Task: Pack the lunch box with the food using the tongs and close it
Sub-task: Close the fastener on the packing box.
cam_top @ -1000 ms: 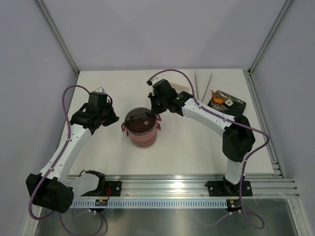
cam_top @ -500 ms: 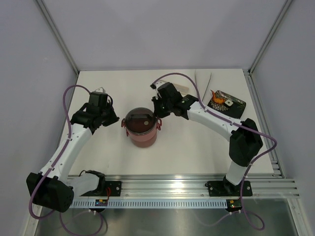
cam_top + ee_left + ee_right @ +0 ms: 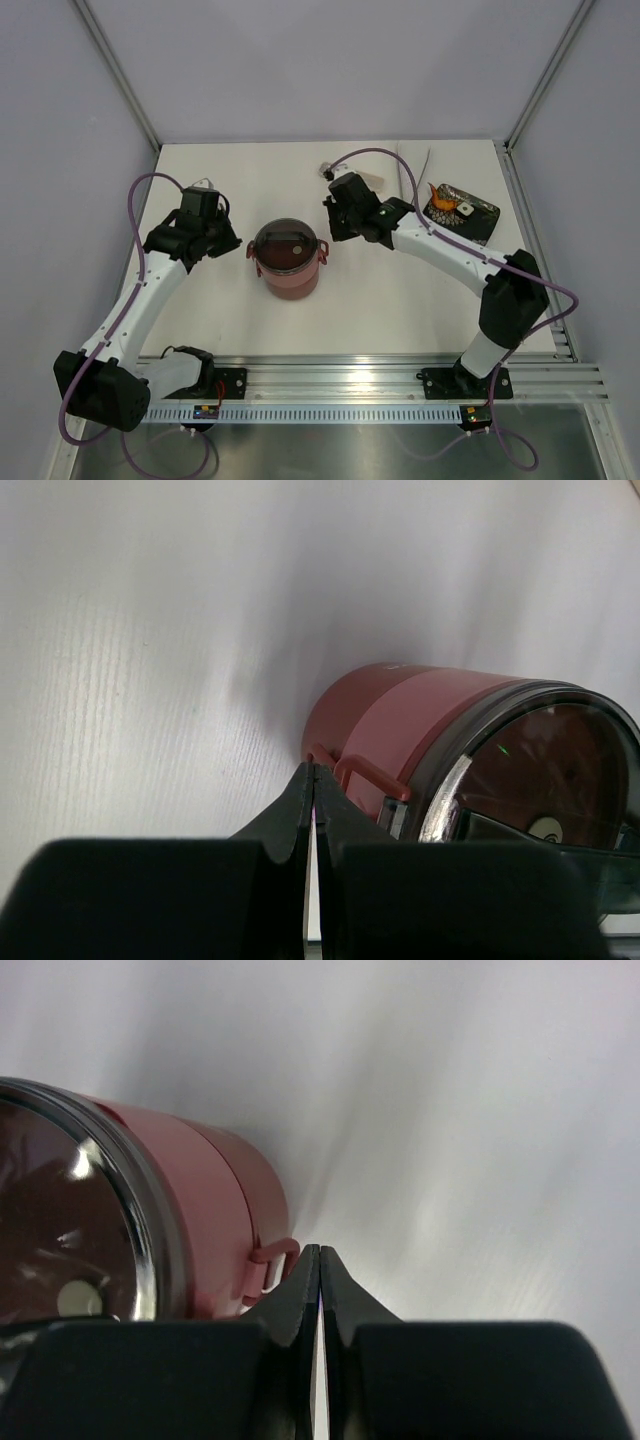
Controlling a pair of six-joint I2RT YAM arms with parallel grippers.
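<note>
The lunch box (image 3: 288,262) stands stacked in the middle of the table, its grey lid (image 3: 285,243) on top. A red latch hangs down on each side. My left gripper (image 3: 237,244) is shut and empty, just left of the box. In the left wrist view its tips (image 3: 313,778) sit right beside the left latch (image 3: 372,776). My right gripper (image 3: 331,230) is shut and empty, up and to the right of the box, its tips (image 3: 319,1258) next to the right latch (image 3: 268,1263). The tongs (image 3: 408,176) lie at the back right. Orange food (image 3: 441,204) and a white piece (image 3: 465,209) rest on the tray.
The black patterned tray (image 3: 484,222) sits at the right side of the table, behind the right arm's elbow. A metal rail (image 3: 380,378) runs along the near edge, with both arm bases on it.
The right arm has drawn back to the right, taking its shut gripper a little away from the lunch box's back right side. The left arm and the lunch box have stayed put.
</note>
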